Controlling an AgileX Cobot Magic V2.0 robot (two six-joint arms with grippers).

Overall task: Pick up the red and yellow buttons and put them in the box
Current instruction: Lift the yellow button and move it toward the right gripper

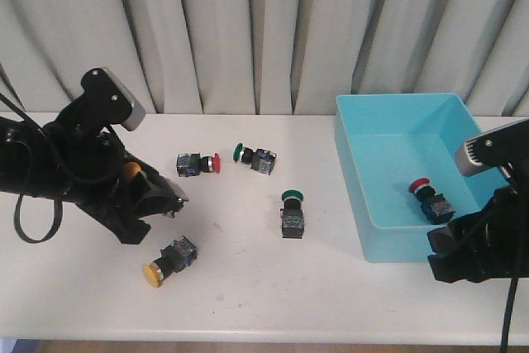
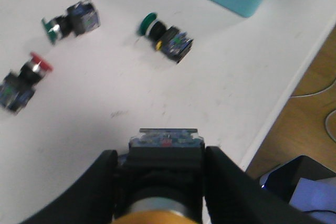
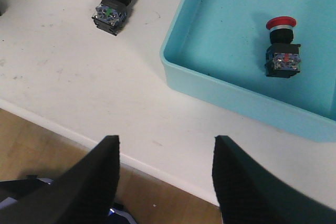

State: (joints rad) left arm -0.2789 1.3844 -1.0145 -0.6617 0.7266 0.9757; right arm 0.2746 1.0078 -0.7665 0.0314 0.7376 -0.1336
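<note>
My left gripper is shut on a yellow button, whose blue-grey base points away from the fingers; its yellow cap shows inside the left gripper, held above the table. A second yellow button lies on the table just in front of that arm. A red button lies on its side mid-table. The turquoise box stands at the right with a red button inside it. My right gripper is open and empty over the table's front edge, just short of the box.
Two green-capped switches lie mid-table, one beside the red button and one nearer the box. The table's front edge runs under the right fingers, with floor beyond. A grey curtain hangs behind the table.
</note>
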